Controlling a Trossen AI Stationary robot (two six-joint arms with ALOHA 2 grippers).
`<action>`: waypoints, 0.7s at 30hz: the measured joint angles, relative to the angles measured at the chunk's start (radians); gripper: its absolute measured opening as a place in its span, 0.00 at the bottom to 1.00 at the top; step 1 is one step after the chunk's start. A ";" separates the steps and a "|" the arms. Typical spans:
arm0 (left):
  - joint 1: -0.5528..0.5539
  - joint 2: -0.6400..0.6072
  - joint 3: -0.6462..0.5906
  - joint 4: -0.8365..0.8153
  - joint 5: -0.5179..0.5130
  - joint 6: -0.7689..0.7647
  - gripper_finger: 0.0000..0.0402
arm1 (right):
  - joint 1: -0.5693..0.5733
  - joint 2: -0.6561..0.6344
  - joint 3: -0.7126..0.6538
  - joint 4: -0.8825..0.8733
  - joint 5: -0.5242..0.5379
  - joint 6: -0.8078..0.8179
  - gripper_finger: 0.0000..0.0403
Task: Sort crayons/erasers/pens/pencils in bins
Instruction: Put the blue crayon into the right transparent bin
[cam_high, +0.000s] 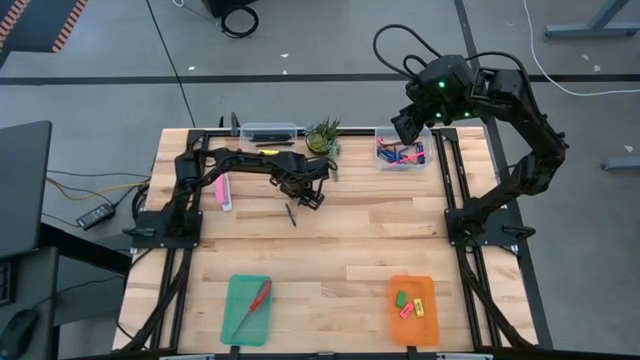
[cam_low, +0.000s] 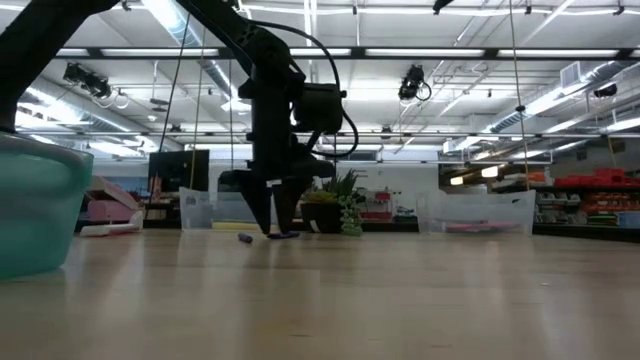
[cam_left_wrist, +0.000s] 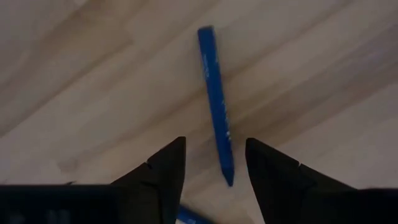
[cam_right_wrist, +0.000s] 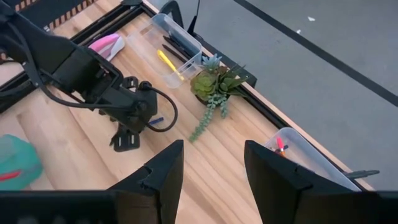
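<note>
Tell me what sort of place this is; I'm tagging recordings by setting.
Probably a large lab or warehouse-style workshop: long ceiling lights over an open hall, a grey concrete floor with loose cables, and a wooden table carrying two robot arms.

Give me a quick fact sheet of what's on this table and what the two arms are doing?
left gripper: low over table, fingers open astride a blue crayon
right gripper: raised above far right clear bin, open, empty
teal tray: red-handled screwdriver
orange tray: erasers
far left clear bin: pencils
</note>
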 joint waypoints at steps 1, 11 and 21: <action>-0.001 0.001 0.000 0.007 0.000 0.000 0.43 | 0.000 0.000 0.000 0.000 0.000 -0.004 0.43; -0.023 0.030 0.005 0.014 -0.004 0.000 0.35 | 0.000 0.000 0.000 0.001 0.000 -0.024 0.43; -0.026 0.033 0.004 0.023 -0.032 0.019 0.19 | 0.000 0.000 0.000 0.001 0.000 -0.034 0.43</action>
